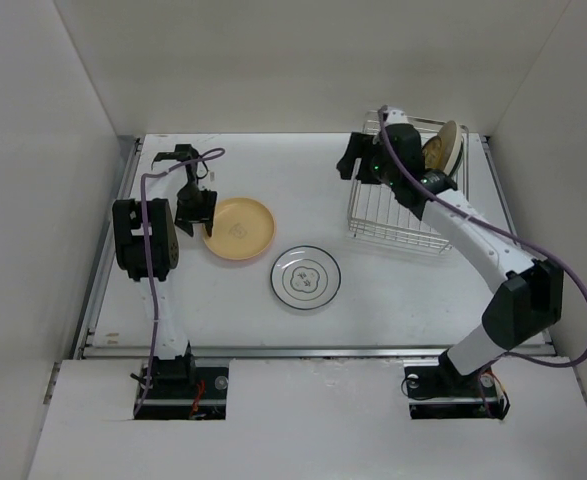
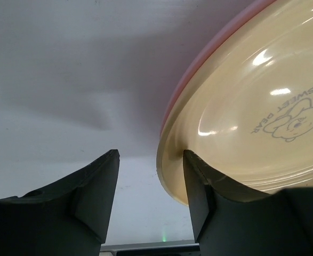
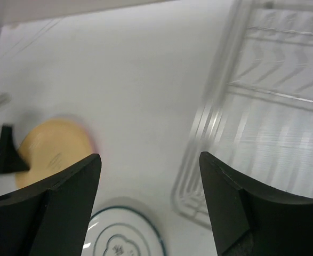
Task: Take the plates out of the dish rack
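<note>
A tan-yellow plate (image 1: pixel 241 228) lies on the table with its pink underside showing beneath its rim. My left gripper (image 1: pixel 199 222) is open at the plate's left edge. In the left wrist view (image 2: pixel 151 181) the tan-yellow plate's rim (image 2: pixel 169 176) reaches between the jaws, against the right finger. A white plate with a dark green rim (image 1: pixel 305 276) lies flat mid-table. The wire dish rack (image 1: pixel 405 205) holds a mustard plate (image 1: pixel 437 152) and a cream plate (image 1: pixel 454 143) upright at its far right end. My right gripper (image 1: pixel 351 165) is open and empty, up beside the rack's left side.
The right wrist view shows the rack's near left corner (image 3: pixel 199 197), the green-rimmed plate (image 3: pixel 125 234) below the jaws, and the tan-yellow plate (image 3: pixel 52 146) with my left gripper beside it. White walls enclose the table on three sides.
</note>
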Robot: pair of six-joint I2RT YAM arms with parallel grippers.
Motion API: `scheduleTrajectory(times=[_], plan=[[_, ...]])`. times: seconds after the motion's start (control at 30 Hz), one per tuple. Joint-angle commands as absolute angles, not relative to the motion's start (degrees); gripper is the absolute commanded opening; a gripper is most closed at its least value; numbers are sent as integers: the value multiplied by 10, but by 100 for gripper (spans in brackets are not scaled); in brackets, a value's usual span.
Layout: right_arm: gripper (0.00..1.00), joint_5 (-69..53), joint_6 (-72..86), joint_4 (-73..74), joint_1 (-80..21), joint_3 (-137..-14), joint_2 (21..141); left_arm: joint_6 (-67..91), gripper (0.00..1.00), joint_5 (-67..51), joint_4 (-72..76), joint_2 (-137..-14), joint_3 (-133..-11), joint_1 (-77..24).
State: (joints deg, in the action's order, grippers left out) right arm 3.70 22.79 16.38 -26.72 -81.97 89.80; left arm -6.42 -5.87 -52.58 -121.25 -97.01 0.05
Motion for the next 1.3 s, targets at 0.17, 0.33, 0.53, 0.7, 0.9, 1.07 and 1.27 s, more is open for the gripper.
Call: scheduleTrajectory(times=[0.17, 0.33, 0.53, 0.7, 0.9, 1.07, 1.27], plan=[[77, 275, 237, 271, -111, -943, 919, -62, 64, -59, -556, -1117, -983, -1], [47, 296, 184, 265, -80, -1018, 989, -50, 73, -65, -551, -1058, -977, -1], [42, 289, 156, 266, -75, -1131, 1087, -45, 75, -70, -551, -997, -965, -1], [42, 361, 156, 329, -64, -1218, 1194, -55, 77, -59, -564, -979, -954, -1], [45, 470, 156, 328, -64, -1193, 1208, -55, 77, -70, -564, -969, -927, -1], [52, 483, 156, 323, -58, -1174, 1221, -55, 77, -90, -564, -974, -927, -1], [55, 402, 156, 334, -46, -1180, 1273, -55, 78, -103, -570, -986, -927, -1]])
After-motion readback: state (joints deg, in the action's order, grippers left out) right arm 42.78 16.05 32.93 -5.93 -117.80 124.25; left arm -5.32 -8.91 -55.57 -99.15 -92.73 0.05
